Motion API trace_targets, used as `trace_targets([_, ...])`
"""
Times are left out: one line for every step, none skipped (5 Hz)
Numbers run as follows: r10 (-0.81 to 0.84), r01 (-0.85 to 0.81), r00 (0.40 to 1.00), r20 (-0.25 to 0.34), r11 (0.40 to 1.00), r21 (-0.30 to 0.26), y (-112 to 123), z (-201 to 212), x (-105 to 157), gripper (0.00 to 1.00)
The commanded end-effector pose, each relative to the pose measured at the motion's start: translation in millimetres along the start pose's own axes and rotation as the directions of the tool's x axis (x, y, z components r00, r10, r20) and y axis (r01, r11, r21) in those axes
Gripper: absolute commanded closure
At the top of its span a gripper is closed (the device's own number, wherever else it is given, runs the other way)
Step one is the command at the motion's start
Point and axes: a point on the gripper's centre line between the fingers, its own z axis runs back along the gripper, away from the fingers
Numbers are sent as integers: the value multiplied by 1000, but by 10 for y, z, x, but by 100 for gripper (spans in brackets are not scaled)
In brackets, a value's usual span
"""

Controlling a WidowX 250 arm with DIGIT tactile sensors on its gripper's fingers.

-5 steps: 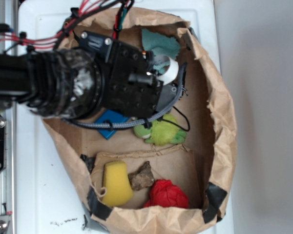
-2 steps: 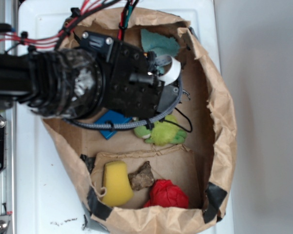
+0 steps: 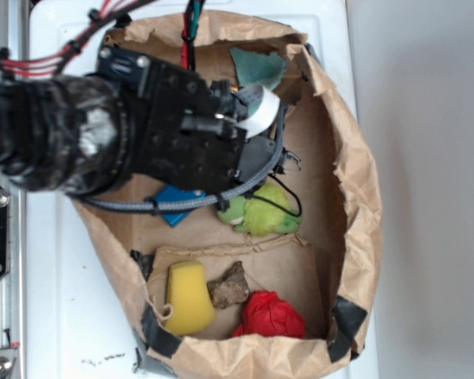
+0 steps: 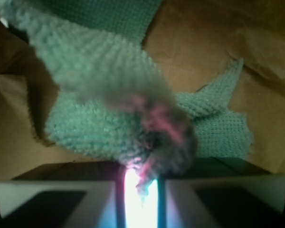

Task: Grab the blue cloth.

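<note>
We see a pale teal nubby cloth (image 4: 109, 85), brown paper bag (image 3: 359, 197), green plush toy (image 3: 262, 212), yellow sponge (image 3: 188, 296), and red ball (image 3: 270, 314).

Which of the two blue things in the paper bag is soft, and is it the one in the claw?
The pale teal-blue terry cloth, nubby and ragged-edged, is the soft one, pinched in the gripper. The bright blue hard block lies flat, apart.
</note>
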Motion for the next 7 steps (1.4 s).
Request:
trace_targets([-213,210,977,0,965,-160,39,516,191,100])
trace_targets([-315,308,948,-32,940,-146,33,705,164,100])
trace_targets([-444,434,894,-53,890,-140,22,894,167,100])
trace_targets([-551,540,831,-74,832,-128,-20,1092,176,100])
trace_targets([-604,593,792,-91,796,-126,-127,1255,218,100])
trace_targets([-660,644,744,-102,749,-153,-180,1418,255,100])
trace_targets([-712,679,693,-113,697,-229,-147,1627,316,100])
